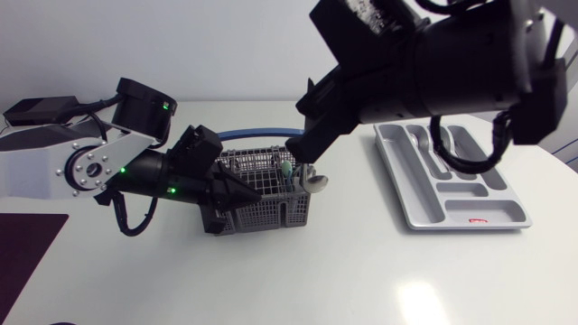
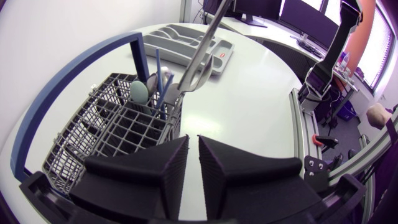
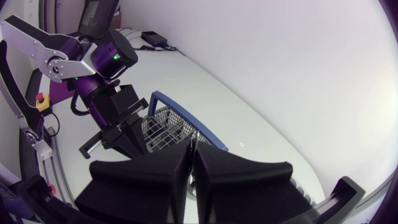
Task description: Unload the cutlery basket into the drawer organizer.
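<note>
The grey wire cutlery basket (image 1: 257, 203) (image 2: 93, 124) with a blue handle stands mid-table. My left gripper (image 1: 242, 193) (image 2: 193, 163) is at its near left wall, fingers almost together and holding nothing. A long silver utensil (image 2: 200, 55) (image 1: 312, 183) leans up out of the basket's right end. My right gripper (image 1: 305, 164) (image 3: 191, 163) comes down from above and is shut on its upper part. A pale green spoon (image 2: 139, 91) and blue handles (image 2: 158, 78) stay in the basket. The grey drawer organizer (image 1: 424, 212) (image 2: 219, 62) lies to the right.
A dark purple mat (image 1: 27, 248) lies at the table's front left. A small red mark (image 1: 477, 219) sits in the organizer's front compartment. My right arm (image 1: 424, 63) spans the space above the basket and the organizer. White tabletop stretches in front of the basket.
</note>
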